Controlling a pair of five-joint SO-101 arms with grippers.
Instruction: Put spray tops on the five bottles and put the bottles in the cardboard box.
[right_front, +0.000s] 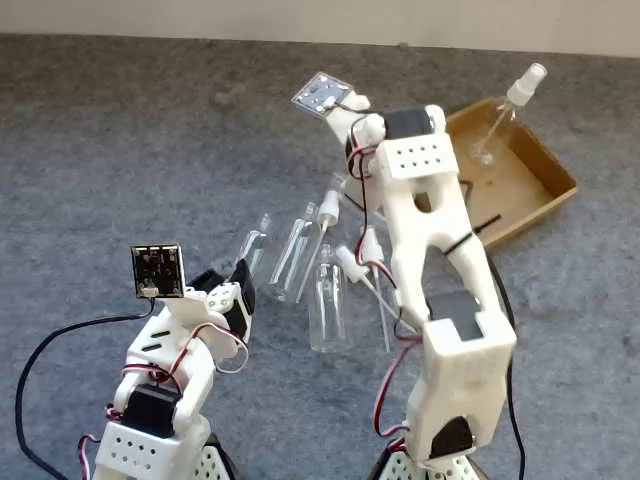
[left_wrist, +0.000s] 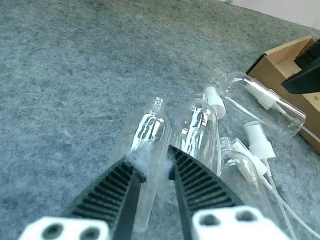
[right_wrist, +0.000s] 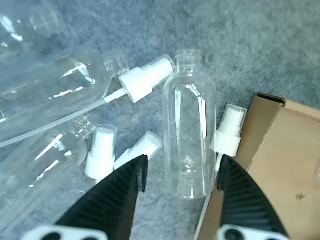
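High view: grey counter (right_front: 120, 150), cardboard box (right_front: 545, 175) at far right with one capped bottle (right_front: 500, 120) leaning inside. I see the right arm (right_front: 440, 230) stretched toward the box and the left arm (right_front: 180, 360) folded near its base. Right gripper (right_wrist: 182, 165) jaws are wide open, either side of an uncapped bottle (right_wrist: 190, 125) lying just beside the box wall. Left gripper (left_wrist: 156, 162) jaws are a narrow gap apart over another open bottle (left_wrist: 147, 130), gripping nothing. Loose spray tops (right_wrist: 100, 155) lie among the bottles.

A bottle (right_front: 503, 118) is in the cardboard box (right_front: 525, 185), other bottles (right_front: 328, 300) beside it
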